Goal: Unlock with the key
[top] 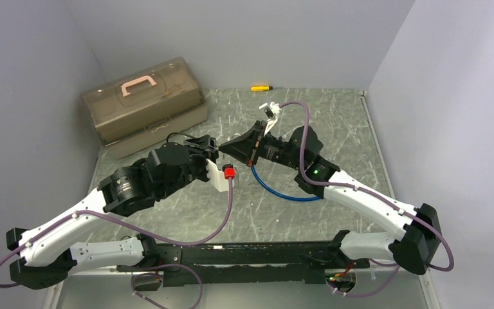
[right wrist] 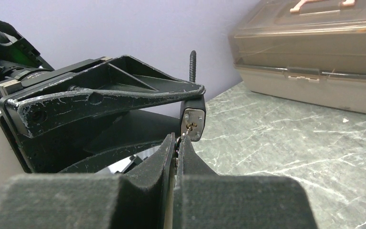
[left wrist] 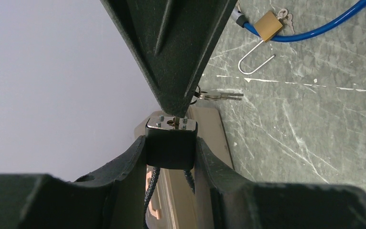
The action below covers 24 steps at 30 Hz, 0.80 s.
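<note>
padlock (left wrist: 170, 145) body matt black, looks plastic or rubber coated, its keyhole face bright brushed metal with small rivets; key (left wrist: 176, 119) sliver at it is bare metal; left fingers (right wrist: 100, 98) matt black plastic, scuffed and scratched pale. table (left wrist: 314, 143) grey-green stone-look sheet, smooth, low sheen, white veins; second lock (left wrist: 268, 25) brass with shiny steel shackle, cable (left wrist: 324, 29) glossy blue plastic, loose keys (left wrist: 217, 96) silvery metal. box (top: 145, 106) translucent brown plastic, smooth, pink plastic handle (top: 137, 84).

Left fingers (top: 204, 145), right fingers (top: 239, 145) meet tip-to-tip mid-table; blue cable (top: 283, 193) nearby; toolbox (top: 145, 103) rear left.
</note>
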Each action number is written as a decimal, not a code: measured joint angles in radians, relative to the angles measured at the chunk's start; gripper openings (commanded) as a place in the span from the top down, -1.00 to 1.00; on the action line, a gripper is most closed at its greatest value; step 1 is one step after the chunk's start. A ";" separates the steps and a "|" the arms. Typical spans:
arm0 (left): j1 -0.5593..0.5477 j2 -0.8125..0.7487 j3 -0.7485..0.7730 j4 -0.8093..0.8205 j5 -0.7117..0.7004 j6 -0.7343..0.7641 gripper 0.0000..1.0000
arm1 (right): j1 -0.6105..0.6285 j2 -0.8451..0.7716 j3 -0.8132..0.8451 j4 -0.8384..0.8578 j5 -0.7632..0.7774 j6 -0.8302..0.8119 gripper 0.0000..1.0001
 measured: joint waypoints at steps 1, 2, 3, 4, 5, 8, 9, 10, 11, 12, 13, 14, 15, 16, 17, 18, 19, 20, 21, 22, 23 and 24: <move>0.000 0.002 0.004 -0.004 -0.001 -0.001 1.00 | 0.003 -0.001 -0.004 0.009 0.004 -0.003 1.00; 0.000 0.003 0.006 -0.007 -0.002 -0.001 1.00 | 0.006 -0.002 -0.006 0.013 0.010 -0.008 1.00; 0.000 0.003 0.006 -0.007 -0.003 -0.001 1.00 | 0.008 -0.003 -0.009 0.016 0.014 -0.013 1.00; 0.000 0.003 0.006 -0.007 -0.006 0.000 1.00 | 0.013 -0.003 -0.010 0.017 0.023 -0.020 1.00; 0.000 0.003 0.006 -0.007 -0.009 0.000 1.00 | 0.017 -0.003 -0.010 0.016 0.032 -0.027 1.00; 0.000 0.005 0.006 -0.007 -0.024 0.004 1.00 | 0.033 0.000 0.000 0.004 0.062 -0.057 1.00; 0.000 0.005 0.006 -0.006 -0.028 0.006 1.00 | 0.037 0.002 0.006 -0.003 0.070 -0.065 1.00; 0.000 0.006 0.006 -0.006 -0.033 0.008 1.00 | 0.040 0.003 0.011 -0.011 0.078 -0.072 1.00; 0.000 0.007 0.006 -0.006 -0.037 0.010 1.00 | 0.043 0.003 0.015 -0.019 0.085 -0.077 1.00; 0.000 0.008 0.006 -0.005 -0.039 0.011 1.00 | 0.045 0.003 0.018 -0.025 0.091 -0.082 1.00; 0.000 0.008 0.005 -0.003 -0.041 0.012 1.00 | 0.046 0.003 0.019 -0.028 0.094 -0.084 1.00; 0.000 0.008 0.005 -0.003 -0.041 0.013 1.00 | 0.047 0.003 0.019 -0.028 0.097 -0.084 1.00; 0.000 0.008 0.005 -0.003 -0.042 0.014 1.00 | 0.047 0.003 0.019 -0.028 0.098 -0.084 1.00; 0.000 0.008 0.005 -0.002 -0.041 0.016 1.00 | 0.047 0.003 0.019 -0.028 0.098 -0.084 1.00; 0.000 0.008 0.005 -0.002 -0.041 0.016 1.00 | 0.047 0.003 0.019 -0.027 0.097 -0.082 1.00; 0.000 0.008 0.005 -0.003 -0.040 0.016 1.00 | 0.047 0.003 0.018 -0.026 0.095 -0.081 1.00; 0.000 0.007 0.005 -0.004 -0.038 0.016 1.00 | 0.045 0.003 0.018 -0.024 0.091 -0.080 1.00; 0.000 0.007 0.005 -0.004 -0.035 0.016 1.00 | 0.041 0.003 0.014 -0.019 0.084 -0.074 1.00; 0.000 0.006 0.008 -0.007 -0.028 0.015 1.00 | 0.033 0.002 0.006 -0.005 0.070 -0.064 1.00; 0.000 0.006 0.011 -0.010 -0.020 0.012 1.00 | 0.023 0.000 -0.005 0.014 0.052 -0.052 1.00; 0.000 0.007 0.015 -0.015 -0.011 0.009 1.00 | 0.014 -0.001 -0.015 0.032 0.033 -0.040 1.00; 0.000 0.007 0.021 -0.020 0.002 0.006 1.00 | 0.002 -0.004 -0.031 0.061 0.008 -0.024 1.00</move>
